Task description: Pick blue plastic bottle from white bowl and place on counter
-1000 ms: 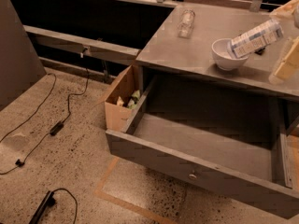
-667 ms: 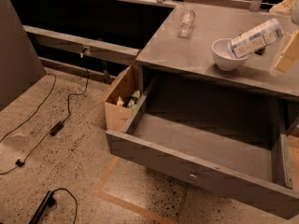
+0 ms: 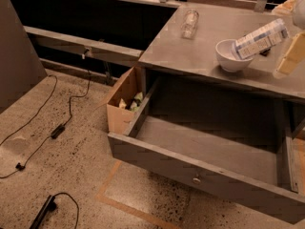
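Note:
The white bowl (image 3: 229, 56) stands on the grey counter (image 3: 190, 51) near its right front edge. The blue plastic bottle (image 3: 259, 38) lies tilted with its lower end in the bowl and its upper end raised to the right. My gripper (image 3: 287, 56) is at the right edge of the view, beside the bottle's raised end and just right of the bowl. Most of it is cut off by the edge of the view.
A clear glass vessel (image 3: 189, 23) lies on the counter's far side. The wide grey drawer (image 3: 205, 156) under the counter is pulled open. A cardboard box (image 3: 125, 99) sits on the floor to its left. Cables (image 3: 57, 128) lie on the speckled floor.
The gripper has moved slightly at the right edge. The bottle and the bowl stay where they were.

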Robot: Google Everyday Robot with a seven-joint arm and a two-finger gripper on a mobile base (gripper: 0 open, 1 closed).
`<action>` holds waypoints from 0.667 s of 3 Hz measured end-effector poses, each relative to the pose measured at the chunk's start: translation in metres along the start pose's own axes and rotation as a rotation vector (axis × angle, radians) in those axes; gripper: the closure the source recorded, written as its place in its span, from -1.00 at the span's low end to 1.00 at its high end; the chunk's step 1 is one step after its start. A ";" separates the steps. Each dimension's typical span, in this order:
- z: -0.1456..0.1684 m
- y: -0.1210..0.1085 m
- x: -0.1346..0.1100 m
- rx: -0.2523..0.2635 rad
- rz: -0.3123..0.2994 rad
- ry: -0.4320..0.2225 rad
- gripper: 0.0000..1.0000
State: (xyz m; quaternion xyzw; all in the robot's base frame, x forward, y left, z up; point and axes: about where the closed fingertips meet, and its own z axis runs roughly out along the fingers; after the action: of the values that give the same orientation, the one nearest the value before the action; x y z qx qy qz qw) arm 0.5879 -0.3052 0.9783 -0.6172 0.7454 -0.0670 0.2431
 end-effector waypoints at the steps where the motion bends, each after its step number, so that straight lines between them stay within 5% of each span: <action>1: 0.017 -0.015 0.013 0.048 -0.115 0.084 -1.00; 2: 0.029 -0.035 0.025 0.100 -0.264 0.164 -1.00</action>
State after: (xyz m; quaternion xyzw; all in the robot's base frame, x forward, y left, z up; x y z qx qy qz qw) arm 0.6292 -0.3311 0.9603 -0.6892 0.6710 -0.1856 0.2008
